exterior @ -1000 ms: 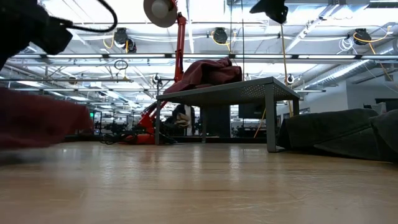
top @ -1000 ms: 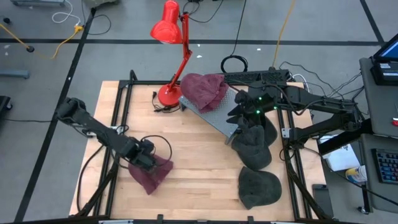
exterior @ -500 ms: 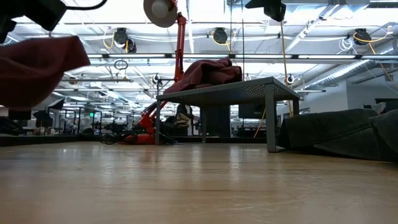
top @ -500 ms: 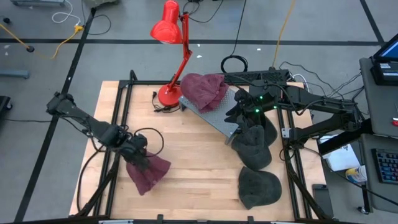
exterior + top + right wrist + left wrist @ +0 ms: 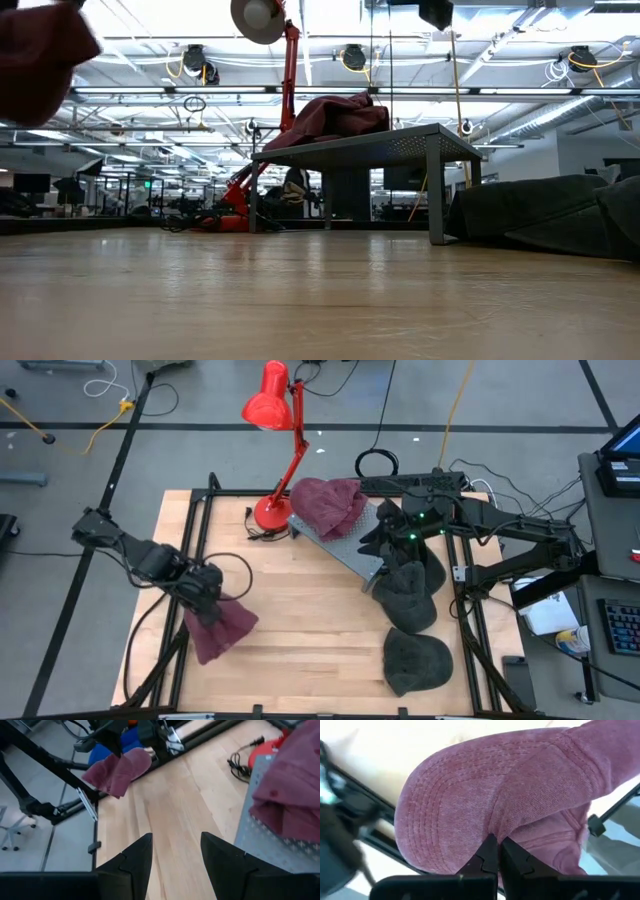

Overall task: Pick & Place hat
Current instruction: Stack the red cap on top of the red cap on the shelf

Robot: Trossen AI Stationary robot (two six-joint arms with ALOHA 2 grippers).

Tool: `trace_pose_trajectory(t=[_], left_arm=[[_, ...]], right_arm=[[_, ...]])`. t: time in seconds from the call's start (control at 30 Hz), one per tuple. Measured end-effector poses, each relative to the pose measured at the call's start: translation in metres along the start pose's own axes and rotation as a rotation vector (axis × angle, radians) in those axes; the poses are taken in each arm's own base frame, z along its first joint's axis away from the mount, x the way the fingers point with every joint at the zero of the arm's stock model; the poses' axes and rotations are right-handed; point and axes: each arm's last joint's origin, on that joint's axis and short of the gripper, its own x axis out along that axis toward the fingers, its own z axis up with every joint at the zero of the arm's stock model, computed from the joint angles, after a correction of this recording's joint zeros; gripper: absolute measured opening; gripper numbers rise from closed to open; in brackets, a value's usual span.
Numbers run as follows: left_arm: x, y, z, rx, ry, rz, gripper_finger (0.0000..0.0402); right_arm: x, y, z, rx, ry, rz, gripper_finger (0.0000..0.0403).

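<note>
A maroon cloth hat (image 5: pixel 222 630) hangs from my left gripper (image 5: pixel 207 600) over the table's left near part. The low view shows the hat (image 5: pixel 40 50) high above the wood, and the right wrist view catches it (image 5: pixel 117 772) too. In the left wrist view the left gripper (image 5: pixel 496 845) is shut on the hat. My right gripper (image 5: pixel 385 532) hovers open (image 5: pixel 175 855) above the grey stand (image 5: pixel 345 545). A second maroon hat (image 5: pixel 328 505) lies on top of that stand. My left gripper pinches a fold of the maroon hat (image 5: pixel 495 827) between its two fingers, where the stitched brim meets the crown. The fingers come from above, pointing down. The hat hangs slack below them, lifted clear of the table.
Three dark grey hats (image 5: pixel 405 595) (image 5: pixel 415 660) lie along the table's right side. A red desk lamp (image 5: pixel 275 420) stands at the far edge beside the stand. Black frame rails (image 5: pixel 190 550) run along both table sides. Bare wood (image 5: pixel 310 610) spans the middle.
My left gripper has risen and moved toward the table's left edge, staying shut on the maroon hat. The hat, first low by the wood, is now lifted clear and hangs high above it.
</note>
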Motion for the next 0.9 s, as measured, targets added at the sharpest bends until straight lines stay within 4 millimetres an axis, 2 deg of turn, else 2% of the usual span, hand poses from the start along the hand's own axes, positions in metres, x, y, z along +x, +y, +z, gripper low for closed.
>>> trace_pose_trajectory(t=[0.13,0.33,0.5,0.7,0.9], left_arm=[[-0.029,-0.003,0.005,0.041,-0.023,0.018,0.0000],[-0.058,-0.018,0.020,0.098,-0.077,-0.062,0.0000],[-0.070,-0.032,0.037,0.121,-0.113,-0.083,0.0000],[-0.080,-0.047,0.062,0.117,-0.143,-0.093,0.0000],[-0.091,-0.054,0.088,0.083,-0.206,-0.095,0.0000]], right_arm=[[0.000,0.002,0.004,-0.010,-0.042,0.021,0.0160],[-0.003,0.004,0.008,-0.021,-0.093,0.027,0.0160],[-0.012,0.008,0.006,-0.110,-0.125,-0.022,0.0160],[-0.033,0.021,0.003,-0.231,-0.207,-0.064,0.0160],[-0.051,0.028,0.000,-0.120,-0.262,-0.045,0.0160]])
